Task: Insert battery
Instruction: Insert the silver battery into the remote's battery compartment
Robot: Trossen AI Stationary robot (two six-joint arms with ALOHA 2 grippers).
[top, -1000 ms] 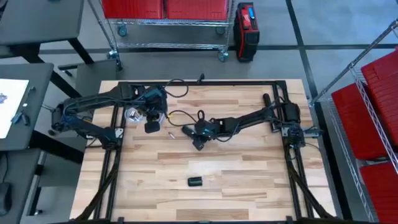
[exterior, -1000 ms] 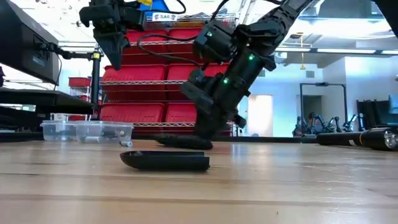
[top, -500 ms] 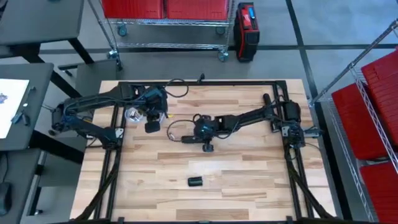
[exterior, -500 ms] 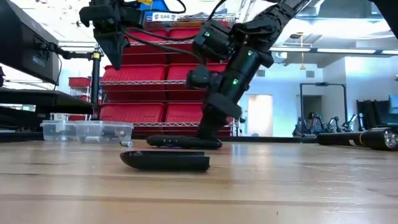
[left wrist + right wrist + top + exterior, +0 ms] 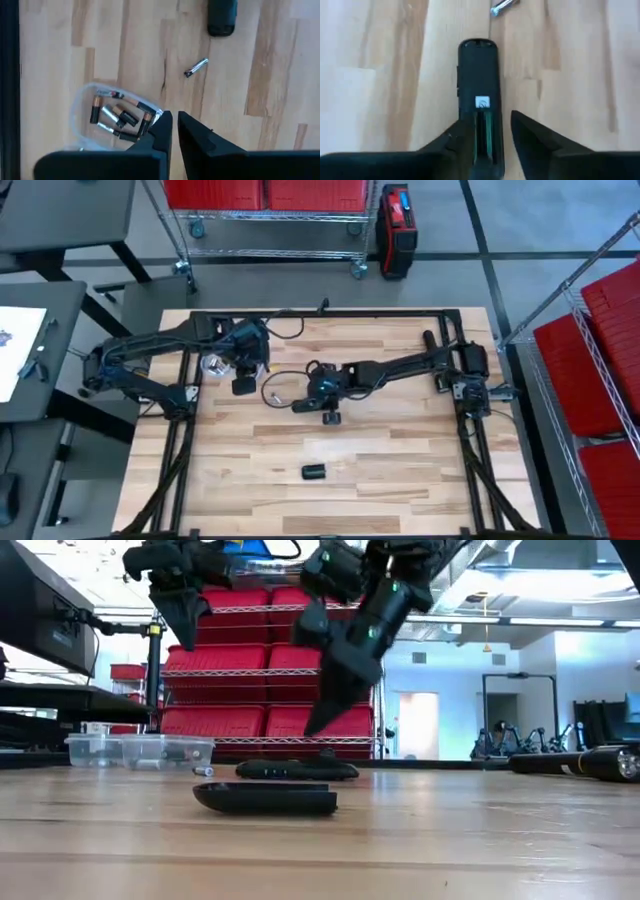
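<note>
Batteries [image 5: 117,117] in the clear tub [image 5: 82,107] show only past the left pincer [image 5: 175,131], nearly closed, empty.

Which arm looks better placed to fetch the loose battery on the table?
Probably the left. Its tool hangs above the clear tub of batteries, fingers nearly closed and empty, with the loose battery just beyond. The right tool is open above the remote, whose battery bay faces up.

Dark jointed arms, black cables
</note>
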